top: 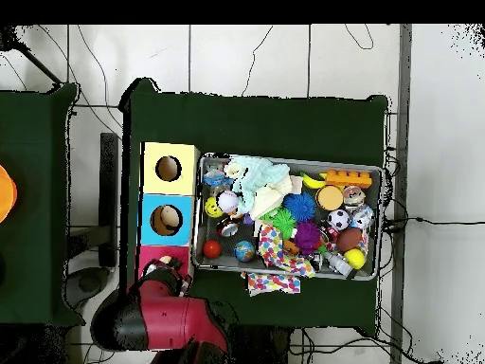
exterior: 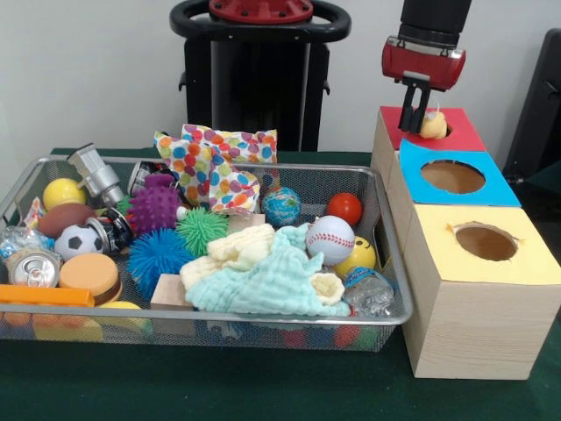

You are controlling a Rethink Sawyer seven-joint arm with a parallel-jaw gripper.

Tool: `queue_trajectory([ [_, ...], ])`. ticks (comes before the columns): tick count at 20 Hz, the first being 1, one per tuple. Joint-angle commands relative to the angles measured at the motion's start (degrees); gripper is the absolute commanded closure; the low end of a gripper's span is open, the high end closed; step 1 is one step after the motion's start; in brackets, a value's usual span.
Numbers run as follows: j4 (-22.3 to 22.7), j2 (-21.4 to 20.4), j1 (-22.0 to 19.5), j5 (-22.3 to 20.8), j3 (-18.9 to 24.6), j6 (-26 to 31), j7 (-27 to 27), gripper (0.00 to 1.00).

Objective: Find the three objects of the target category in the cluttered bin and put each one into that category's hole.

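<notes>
My gripper (exterior: 418, 121) hangs over the red-topped box (exterior: 463, 137) at the far end of the row of boxes. It is shut on a small yellow toy (exterior: 434, 126), which sits just above that box's hole. In the overhead view the gripper (top: 167, 271) covers most of the red box (top: 149, 254). The wire bin (exterior: 387, 230) holds a baseball (exterior: 330, 239), a red ball (exterior: 344, 208), a globe ball (exterior: 281, 206), a soccer ball (exterior: 77, 241), a yellow ball (exterior: 63, 193) and purple (exterior: 154, 206), green (exterior: 202, 230) and blue (exterior: 158, 254) spiky balls.
A blue-topped box (exterior: 412, 171) and a yellow-topped box (exterior: 438, 256) stand in line beside the bin, each with an open hole. Mint and cream cloths (exterior: 263, 279) cover the bin's front middle. Spotted fabric (exterior: 215, 162) drapes over its far rim. A can (exterior: 33, 267) lies at the left.
</notes>
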Motion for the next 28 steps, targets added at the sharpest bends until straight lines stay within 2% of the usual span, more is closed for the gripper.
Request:
queue_trajectory([
  [1, 1.57, 0.87, -0.12, 2.22, 6.30, -1.33, 9.88, 1.00],
  [9, 0.69, 0.05, -0.26, 3.48, 7.92, -0.45, 10.17, 1.00],
  [16, -0.31, 0.09, 0.64, 3.98, 7.08, 0.58, 9.68, 1.00],
  [21, 0.16, 0.64, 1.09, 3.19, 6.68, -0.68, 9.35, 1.00],
  [23, 0.05, 0.68, 1.39, 1.35, 5.64, 0.29, 7.30, 1.00],
  [25, 1.82, 0.67, -0.60, 0.50, 7.37, -0.50, 6.59, 1.00],
  [28, 2.29, 1.56, -1.09, -0.82, 7.25, -2.03, 5.82, 1.00],
])
